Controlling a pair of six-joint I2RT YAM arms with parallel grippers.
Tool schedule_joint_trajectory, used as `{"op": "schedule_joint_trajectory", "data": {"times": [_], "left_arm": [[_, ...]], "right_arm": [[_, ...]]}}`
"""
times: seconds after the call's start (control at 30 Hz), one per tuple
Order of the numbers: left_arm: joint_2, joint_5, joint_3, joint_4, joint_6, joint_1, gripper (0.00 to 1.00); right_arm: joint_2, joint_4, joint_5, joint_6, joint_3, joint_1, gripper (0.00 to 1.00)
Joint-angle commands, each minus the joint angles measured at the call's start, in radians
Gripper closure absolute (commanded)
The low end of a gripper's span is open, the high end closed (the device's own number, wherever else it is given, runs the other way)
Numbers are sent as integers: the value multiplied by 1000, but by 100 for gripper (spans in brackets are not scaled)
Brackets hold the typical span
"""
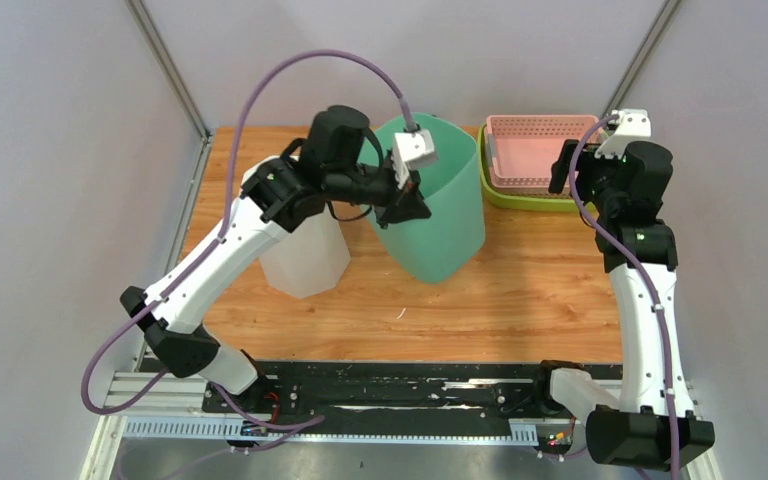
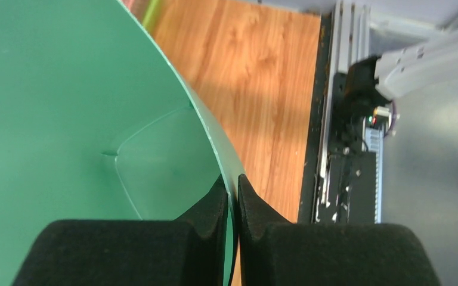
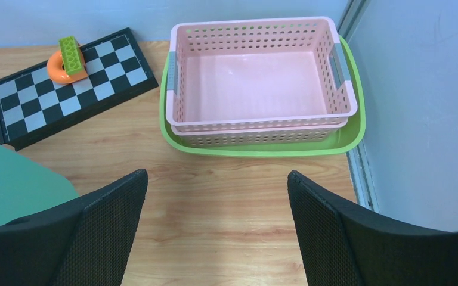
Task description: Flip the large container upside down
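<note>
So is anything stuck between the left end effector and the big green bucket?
Nothing visible. The left end effector pinches the large green plastic container's rim, one finger inside, one outside.

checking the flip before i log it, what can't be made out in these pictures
Top view: left arm covers part of the white container; the chessboard, seen from the right wrist, is hidden behind the green container.
Left wrist view: left claw grips the green container, mostly off frame.
Right wrist view: only a corner of the green container shows.
</note>
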Motion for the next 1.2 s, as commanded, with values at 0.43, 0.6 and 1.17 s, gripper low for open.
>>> {"op": "schedule_joint_trajectory", "data": {"times": [0.43,0.6,1.17], "left_arm": [[50,-261,-164,85,215,-217,100],[59,-286,-190,103,216,-233,100],[63,-297,-224,116,213,-252,82]], "right_arm": [[-55,47,-26,9,-85,-22,11],[-62,54,-39,8,-99,-24,11],[-60,61,-60,9,-115,-24,11]]}}
